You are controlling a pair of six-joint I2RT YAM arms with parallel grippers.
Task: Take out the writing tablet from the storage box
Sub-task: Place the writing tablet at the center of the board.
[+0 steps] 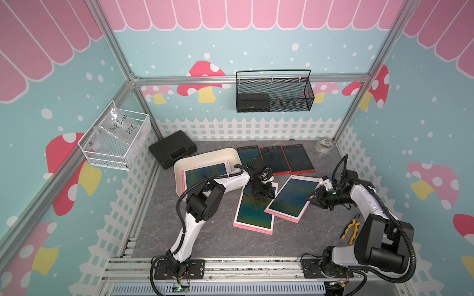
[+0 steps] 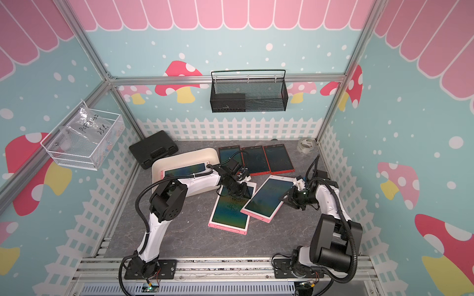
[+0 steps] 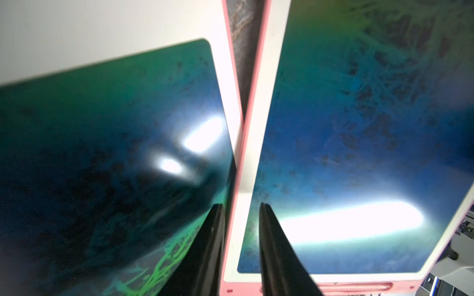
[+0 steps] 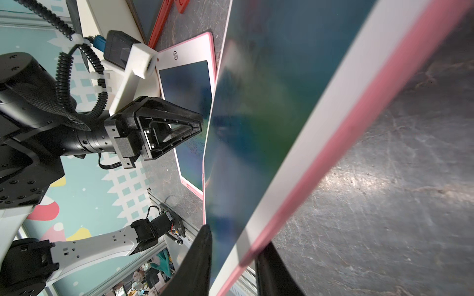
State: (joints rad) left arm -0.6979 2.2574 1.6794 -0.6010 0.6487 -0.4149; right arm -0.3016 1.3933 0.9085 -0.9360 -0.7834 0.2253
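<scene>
Right fingers (image 4: 197, 261): set either side of the long edge of 1 pink-framed writing tablet with a white bezel and dark blue-green screen (image 1: 289, 198). The gap is slight, and whether they pinch it or merely bracket it cannot be told. Left fingers (image 3: 274, 243): narrowly spread, empty, poised over the seam where that tablet overlaps a 2nd pink-framed tablet (image 1: 254, 215) lying flat on the grey marbled bench (image 1: 205, 238). Location of item: outside the box, 1 corner resting on the 2nd tablet, opposite edge at the right fingers, apparently tilted. Cream-white shallow plastic storage box with rounded corners (image 1: 207, 156): on the left of the bench toward the back, holding 1 further pink-framed tablet (image 1: 205, 175), flat, screen up. 3 red-framed tablets (image 1: 277, 159): in a row behind, side by side. Step judged: set-down of an extracted tablet. Next move calls for a clean release, then a reach into the box, where the walls likely leave little room to get under the frame. Condition: screen glossy, smudged, glare-streaked.
</scene>
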